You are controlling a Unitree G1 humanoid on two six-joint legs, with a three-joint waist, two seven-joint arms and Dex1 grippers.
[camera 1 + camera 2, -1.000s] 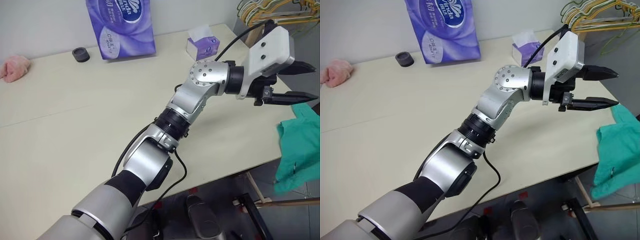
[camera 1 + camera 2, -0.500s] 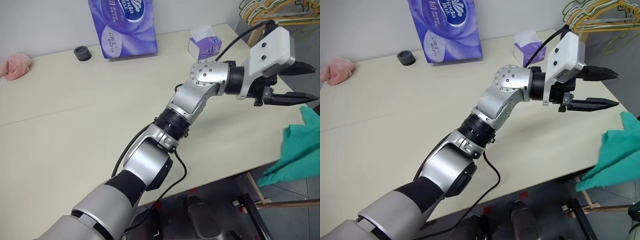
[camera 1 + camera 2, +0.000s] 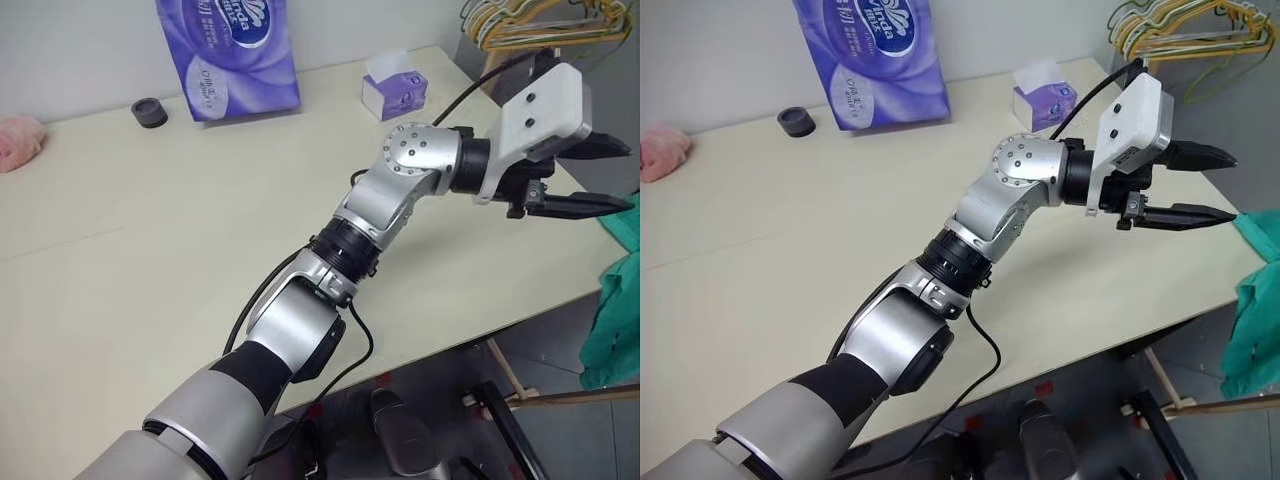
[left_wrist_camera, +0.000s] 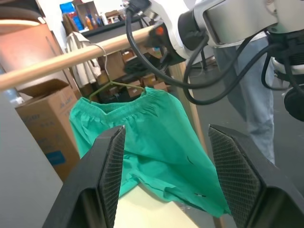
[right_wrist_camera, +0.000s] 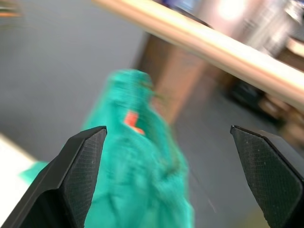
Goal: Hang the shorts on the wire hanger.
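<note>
The shorts (image 4: 152, 137) hang from the wire hanger (image 4: 110, 78), whose hook sits over a wooden rail (image 4: 71, 59) just past the table's right edge. The waistband is gathered at the hanger's shoulders and the legs drape down beside the table (image 3: 150, 230). The left gripper (image 3: 590, 178) points level toward the shorts with its fingers spread, holding nothing. The right gripper (image 5: 166, 175) faces the shorts with its fingers spread wide, empty. On the table, a tissue box (image 3: 394, 88) has a tissue sticking out of it, beside a purple tissue pack (image 3: 228, 55).
</note>
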